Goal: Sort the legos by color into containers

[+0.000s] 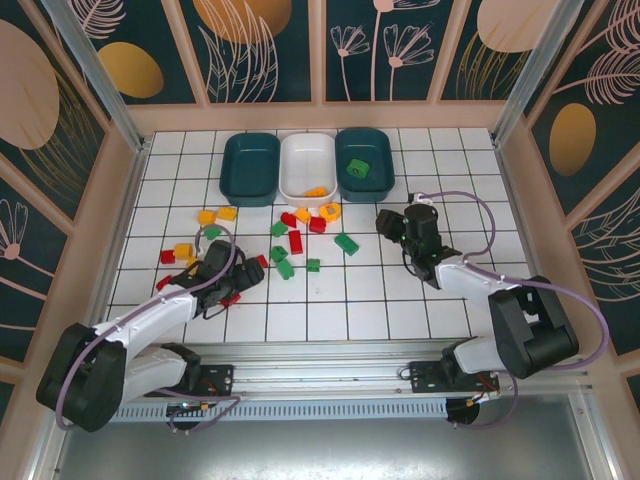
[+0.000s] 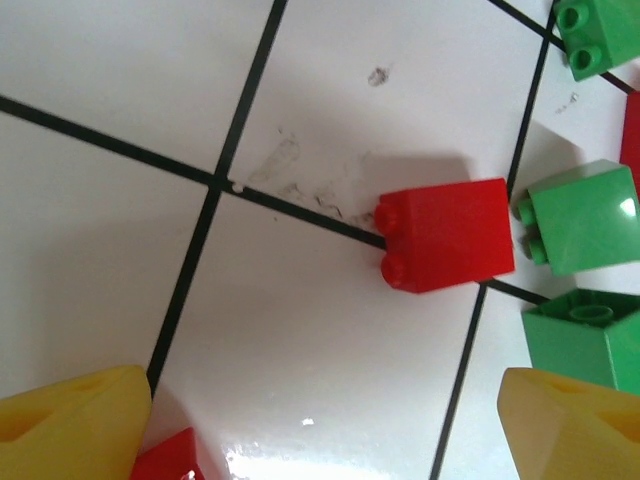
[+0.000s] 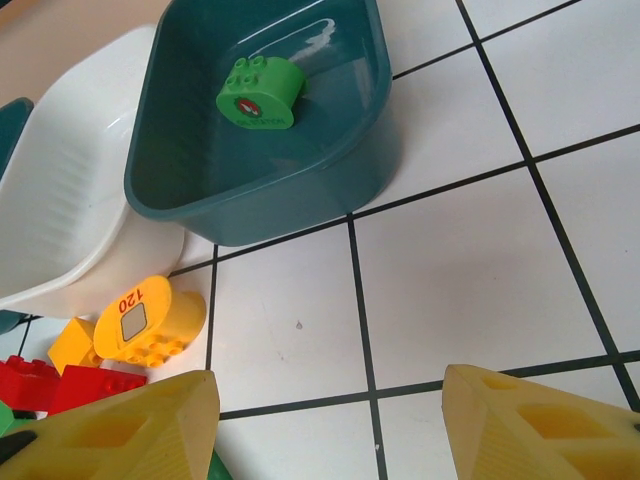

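Red brick (image 2: 445,235): on its side on the white desk (image 2: 330,350), studs pointing sideways, just ahead of the left tool (image 2: 320,400), nearer its right finger (green bricks (image 2: 580,215) sit just beside it).
Left tool: wide, empty.
Right tool (image 3: 328,400): parted, empty, near the teal tray (image 3: 260,200).
Nearer arm: left.

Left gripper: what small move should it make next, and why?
Probably ease the left gripper forward and down until its fingers straddle the red brick. The jaws stand open with nothing between them, and the brick lies just ahead, close to a green brick, so go slowly. The left teal tray holds nothing yet.
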